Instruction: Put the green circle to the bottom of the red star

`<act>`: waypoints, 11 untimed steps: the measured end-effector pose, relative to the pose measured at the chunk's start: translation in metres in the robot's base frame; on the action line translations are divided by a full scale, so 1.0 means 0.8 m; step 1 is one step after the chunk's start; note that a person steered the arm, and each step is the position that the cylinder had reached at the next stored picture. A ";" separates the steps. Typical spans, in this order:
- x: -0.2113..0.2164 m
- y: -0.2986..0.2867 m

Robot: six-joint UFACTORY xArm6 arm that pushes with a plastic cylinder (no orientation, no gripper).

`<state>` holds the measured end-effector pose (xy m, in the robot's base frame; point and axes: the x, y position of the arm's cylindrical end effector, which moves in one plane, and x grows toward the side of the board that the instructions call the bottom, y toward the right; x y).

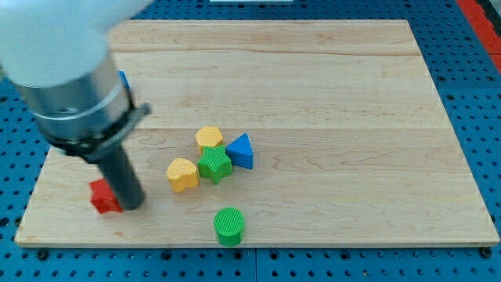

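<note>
The green circle [229,226] lies near the board's bottom edge, a little left of centre. The red star [102,197] lies at the lower left, partly hidden behind my rod. My tip [133,205] rests on the board right beside the red star, on its right side, and well to the left of the green circle. The arm's large grey body covers the view's upper left.
A cluster sits mid-board: a yellow hexagon [209,139], a blue triangle [241,151], a green star [214,165] and a yellow heart [182,174]. A blue block [123,80] peeks out behind the arm. The wooden board [337,117] lies on a blue pegboard.
</note>
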<state>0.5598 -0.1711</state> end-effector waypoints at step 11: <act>0.073 0.091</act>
